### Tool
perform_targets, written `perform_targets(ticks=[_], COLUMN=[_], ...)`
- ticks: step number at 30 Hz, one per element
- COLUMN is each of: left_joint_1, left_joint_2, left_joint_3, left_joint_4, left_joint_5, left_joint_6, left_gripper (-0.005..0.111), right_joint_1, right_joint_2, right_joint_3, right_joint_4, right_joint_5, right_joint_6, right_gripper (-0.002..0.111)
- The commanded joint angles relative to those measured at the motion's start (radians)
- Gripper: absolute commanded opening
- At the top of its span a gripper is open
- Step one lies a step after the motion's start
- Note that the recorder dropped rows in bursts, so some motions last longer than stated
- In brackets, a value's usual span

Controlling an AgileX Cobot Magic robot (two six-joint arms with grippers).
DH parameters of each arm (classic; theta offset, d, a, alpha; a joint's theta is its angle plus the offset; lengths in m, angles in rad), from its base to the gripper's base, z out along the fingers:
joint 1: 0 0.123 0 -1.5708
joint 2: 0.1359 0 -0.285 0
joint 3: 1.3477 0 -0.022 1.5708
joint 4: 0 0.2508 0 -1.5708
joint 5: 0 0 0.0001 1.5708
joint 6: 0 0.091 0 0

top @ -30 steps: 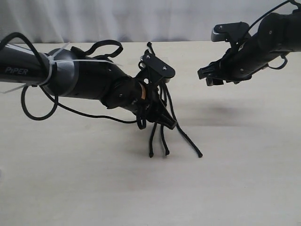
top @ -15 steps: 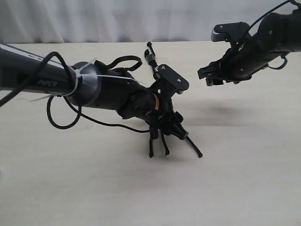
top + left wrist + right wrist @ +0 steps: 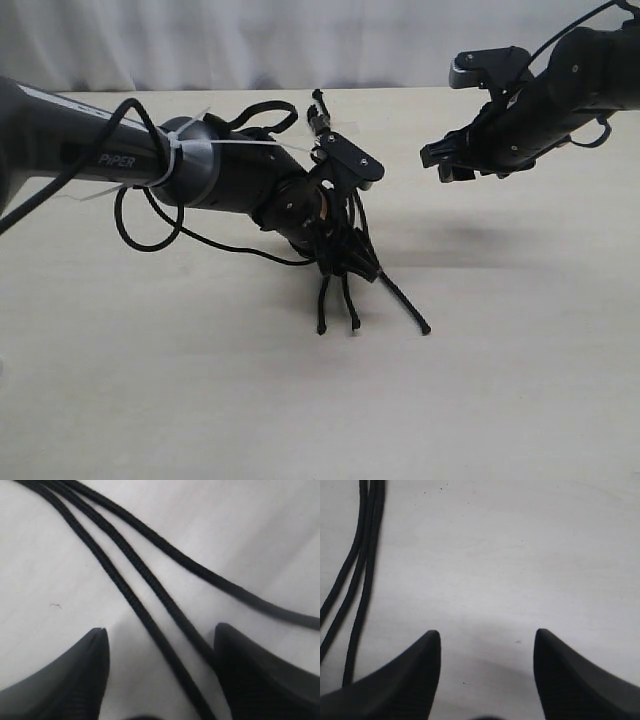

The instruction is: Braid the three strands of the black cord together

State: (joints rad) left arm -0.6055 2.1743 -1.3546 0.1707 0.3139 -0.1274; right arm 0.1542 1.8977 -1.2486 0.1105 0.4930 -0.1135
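The left arm (image 3: 230, 175) reaches in from the left edge of the exterior view, and the left gripper (image 3: 352, 262) sits low at the centre of the frame, tipped down onto the pale table (image 3: 500, 400). Its jaws stand wide in the left wrist view (image 3: 161, 630), with two of the three strands (image 3: 150, 580) running loose between the fingers and the third outside them. The black cord (image 3: 320, 120) has its knotted head at the upper centre. From there its strands (image 3: 400, 300) run down behind the gripper and fan out to three tips at the lower centre. At the upper right, the right gripper (image 3: 445, 165) hangs above the table, well apart from the cord. Its jaws are spread wide over bare table (image 3: 487, 632), gripping nothing.
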Motion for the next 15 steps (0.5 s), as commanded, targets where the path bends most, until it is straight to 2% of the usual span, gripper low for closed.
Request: perform_targets(ticks=[1, 9, 15], left_joint_1=[0.005, 0.005, 0.050], left_joint_2=[0.000, 0.001, 0.001], left_joint_3=[-0.007, -0.007, -0.007], left_joint_4=[0.000, -0.006, -0.061], left_joint_5=[0.005, 0.003, 0.017], left_joint_6=[-0.011, -0.011, -0.011], left_gripper=[0.058, 0.058, 0.058], right_joint_1=[-0.005, -0.005, -0.005], right_joint_2=[0.000, 0.000, 0.000], right_joint_3=[-0.005, -0.005, -0.005], right_joint_4=[0.004, 0.006, 0.006], right_joint_5=[-0.016, -0.016, -0.016], right_joint_6=[0.002, 0.002, 0.002], right_gripper=[0.053, 0.053, 0.053])
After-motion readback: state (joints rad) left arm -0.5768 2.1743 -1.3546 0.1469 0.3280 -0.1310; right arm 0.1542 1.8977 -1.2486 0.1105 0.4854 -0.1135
